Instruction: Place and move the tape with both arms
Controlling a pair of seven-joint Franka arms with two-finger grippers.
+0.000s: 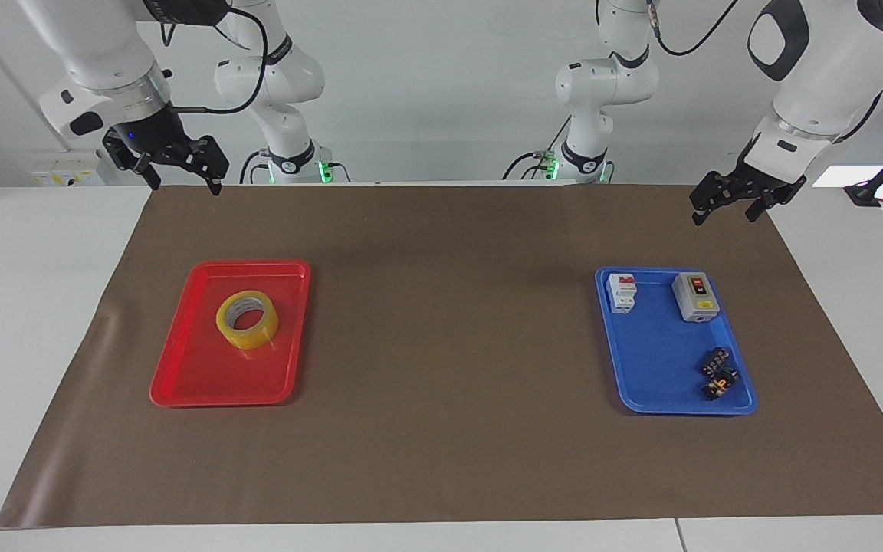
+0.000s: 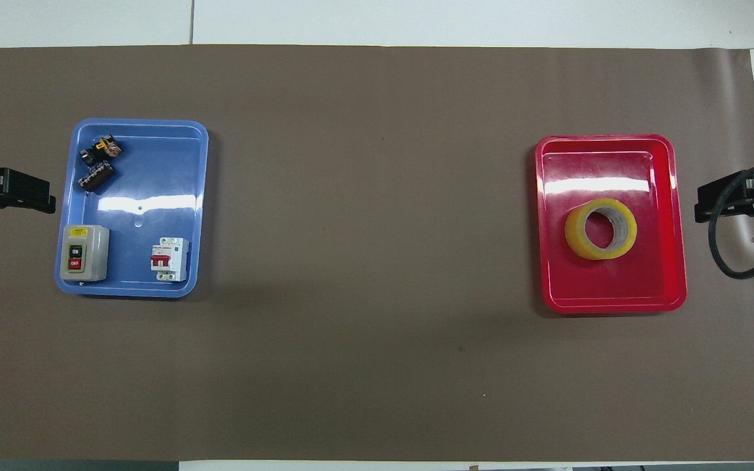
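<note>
Both tools, right (image 1: 185,170) and left (image 1: 727,201), hang spread and empty, well apart from the tape (image 1: 247,319).

both grippers are cut off by the overhead view's side edges. the small dark parts (image 1: 718,373) in the blue tray (image 1: 652,383) are too small to identify.

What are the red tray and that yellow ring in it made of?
The red tray looks like glossy moulded plastic: it mirrors the lights in bright streaks. The tape seems to be translucent yellow plastic film wound on a pale core, probably cardboard.
</note>
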